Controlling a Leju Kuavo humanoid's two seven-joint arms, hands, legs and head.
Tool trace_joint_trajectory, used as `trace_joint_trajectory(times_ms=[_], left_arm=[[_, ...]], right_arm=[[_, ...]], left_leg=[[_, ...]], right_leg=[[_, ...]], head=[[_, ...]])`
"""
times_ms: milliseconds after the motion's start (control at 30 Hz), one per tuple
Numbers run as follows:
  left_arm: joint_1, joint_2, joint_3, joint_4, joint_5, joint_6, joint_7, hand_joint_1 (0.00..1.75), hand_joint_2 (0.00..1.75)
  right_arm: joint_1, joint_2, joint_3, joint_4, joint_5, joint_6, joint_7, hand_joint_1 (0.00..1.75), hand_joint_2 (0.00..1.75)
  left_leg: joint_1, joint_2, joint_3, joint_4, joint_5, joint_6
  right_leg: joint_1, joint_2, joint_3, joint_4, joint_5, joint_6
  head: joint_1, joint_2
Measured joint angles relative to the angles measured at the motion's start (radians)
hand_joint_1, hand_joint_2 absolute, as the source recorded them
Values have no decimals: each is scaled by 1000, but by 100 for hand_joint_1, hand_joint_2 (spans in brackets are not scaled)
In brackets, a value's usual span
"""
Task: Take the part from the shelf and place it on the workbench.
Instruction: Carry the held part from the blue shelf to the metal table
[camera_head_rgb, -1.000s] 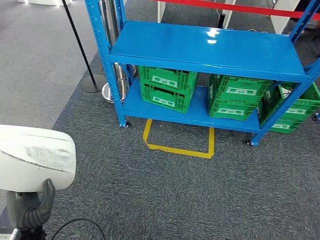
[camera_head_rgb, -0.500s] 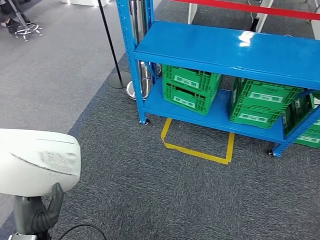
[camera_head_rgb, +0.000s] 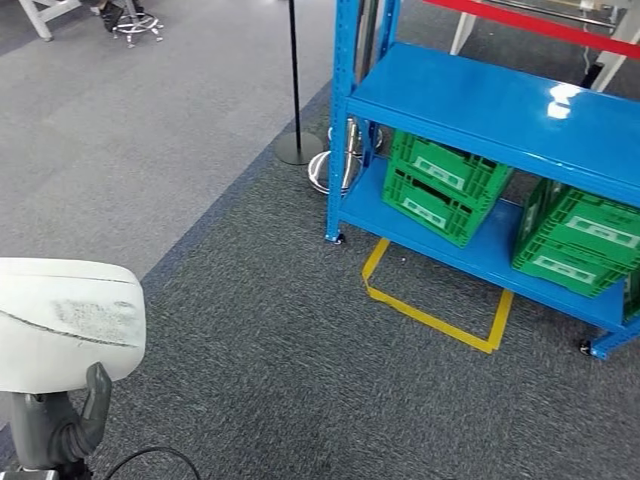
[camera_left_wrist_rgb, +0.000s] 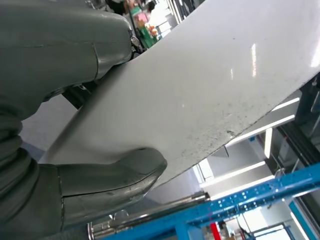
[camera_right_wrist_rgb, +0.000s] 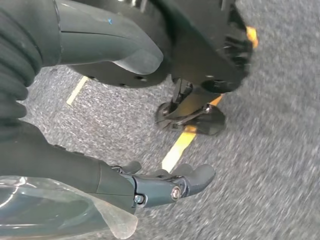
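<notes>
The part (camera_head_rgb: 68, 320) is a wide, white, curved panel with a scuffed face, low at the left of the head view. My left hand (camera_head_rgb: 64, 430) grips it from beneath. In the left wrist view the thumb (camera_left_wrist_rgb: 109, 180) presses one side of the part (camera_left_wrist_rgb: 211, 85) and the other fingers lie on its far side. My right hand (camera_right_wrist_rgb: 94, 172) hangs over the grey carpet, fingers apart, holding nothing. The blue shelf (camera_head_rgb: 490, 105) stands at the upper right, its top board bare.
Two stacks of green crates (camera_head_rgb: 445, 185) (camera_head_rgb: 585, 240) sit on the shelf's lower board. A yellow tape outline (camera_head_rgb: 434, 315) marks the carpet in front. A black post on a round base (camera_head_rgb: 296, 140) stands left of the shelf, beside a red barrier band. Lighter grey carpet stretches left.
The camera has swung left, so the shelf, crates and tape have slid towards the right of the picture. The part stays held in my left hand.
</notes>
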Motion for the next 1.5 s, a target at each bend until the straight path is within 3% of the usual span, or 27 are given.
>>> trace_joint_trajectory(times_ms=[67,100,167,233,300,367,400,467,533,600,633,667,733,800,867,900,967,1033,1067,1100,1133,1200,1267,1333,1400,1433,1500], left_arm=[[3,-6,13,-8,13,-1,0,175,175],[7,-11,24,-16,19,-2,0,175,175],[12,-24,56,-36,18,11,0,175,175],[12,-37,84,-60,9,56,0,175,175],[10,-44,100,-83,4,101,0,175,175],[11,-49,110,-101,2,124,0,175,175],[13,-51,113,-108,2,130,0,175,175],[15,-52,118,-118,0,141,0,175,175],[15,-52,119,-121,-6,152,0,175,175],[18,-52,118,-121,-13,163,0,175,175],[20,-52,118,-122,-14,170,0,175,175],[21,-51,118,-124,-15,179,0,175,175],[21,-51,116,-131,-15,197,0,175,175],[20,-51,112,-138,-14,208,0,175,175],[23,-51,107,-143,-14,212,0,175,175],[26,-51,105,-145,-14,213,0,175,175],[27,-51,101,-151,-14,214,0,175,175],[25,-51,96,-155,-16,217,-1,175,175],[26,-51,92,-155,-20,220,0,175,175],[28,-51,88,-155,-25,226,0,175,175],[30,-51,84,-155,-30,232,0,175,175],[33,-50,74,-156,-35,246,0,175,175],[33,-50,66,-159,-31,254,-1,175,175],[35,-50,61,-163,-25,257,0,175,175],[39,-49,55,-165,-34,261,0,175,175],[42,-47,50,-166,-43,264,0,175,175],[45,-43,42,-166,-55,267,-1,175,175]], right_arm=[[2,0,4,0,2,-6,-12,0,175],[3,1,6,0,2,-10,-22,0,175],[2,1,13,0,8,-16,-39,0,175],[1,1,23,0,20,-22,-36,0,175],[-1,2,36,0,31,-26,-25,0,175],[-4,6,45,0,33,-28,-18,0,175],[-5,7,47,-1,33,-30,-15,0,175],[-5,11,49,-1,30,-32,-10,0,175],[-4,11,50,-1,26,-33,-6,0,175],[-3,11,52,-1,22,-33,-3,0,175],[-3,11,54,-1,21,-33,-1,0,175],[-5,11,55,-1,20,-33,3,0,175],[-7,12,57,-1,18,-32,9,0,175],[-8,13,59,-1,16,-32,11,0,175],[-9,14,62,-1,15,-32,7,0,175],[-11,14,63,-2,15,-32,5,0,175],[-14,15,64,-3,15,-32,2,0,175],[-13,16,65,-3,15,-33,0,0,175],[-11,16,66,-3,14,-32,-2,0,175],[-10,16,67,-3,14,-32,-4,0,175],[-9,16,68,-3,14,-32,-6,0,175],[-9,16,71,-3,13,-31,-8,0,175],[-9,16,72,-3,13,-31,-7,0,175],[-11,16,73,-3,14,-31,-7,0,175],[-12,16,76,-3,16,-31,-2,0,175],[-12,16,77,-3,17,-32,0,0,175],[-11,16,81,-3,18,-32,4,0,175]], left_leg=[[-3,-24,-8,2,4,5],[-4,-37,-10,3,6,5],[-5,-64,-11,7,7,3],[-7,-89,-14,16,6,-2],[-7,-110,-25,25,9,-13],[-5,-131,-37,29,14,-26],[-5,-125,-42,34,11,-32],[-7,-82,-69,93,-27,-43],[-3,-37,-126,223,-93,-54],[4,-26,-163,313,-120,-61],[7,-24,-156,305,-105,-63],[9,-18,-131,258,-75,-63],[5,23,-58,119,-18,-58],[-4,57,-21,41,-4,-45],[-8,45,-24,34,-7,-31],[-7,34,-24,30,-5,-25],[-2,14,-24,22,2,-11],[-1,-6,-26,21,6,-2],[-2,-18,-27,21,7,1],[-3,-31,-28,21,7,2],[-4,-45,-27,21,7,2],[-5,-73,-24,24,6,2],[-6,-97,-27,32,4,-4],[-5,-118,-37,39,4,-16],[-2,-132,-45,41,7,-28],[-2,-119,-50,51,0,-34],[-3,-65,-80,123,-45,-45]], right_leg=[[0,25,-59,129,-51,0],[0,28,-70,151,-50,-1],[0,37,-32,73,11,-4],[-3,78,34,-66,70,-9],[-5,105,65,-127,77,-11],[-5,87,69,-131,77,-17],[-7,76,69,-133,80,-22],[-10,49,70,-137,85,-34],[-8,21,70,-137,84,-39],[-7,-7,69,-137,82,-40],[-7,-20,70,-137,81,-39],[-7,-32,72,-137,79,-38],[-4,-52,77,-136,74,-30],[1,-71,80,-136,69,-19],[3,-93,85,-138,66,-8],[1,-91,87,-137,62,-3],[-1,-48,68,-96,30,4],[-2,10,8,26,-32,5],[-1,23,-30,99,-59,4],[-1,27,-59,148,-68,3],[0,29,-73,162,-57,2],[0,41,-47,79,16,-2],[-4,84,6,-55,78,-7],[-4,109,32,-112,87,-12],[-3,89,40,-117,88,-21],[-4,77,43,-120,90,-27],[-6,50,48,-125,92,-36]], head=[[1,0],[1,0],[1,0],[1,0],[0,0],[0,0],[-1,0],[-8,0],[-14,0],[-14,0],[-14,0],[-14,0],[-14,0],[-14,0],[-14,0],[-13,0],[-9,0],[-2,0],[-1,0],[0,0],[0,0],[0,0],[-1,0],[-2,0],[-2,0],[-5,0],[-10,0]])
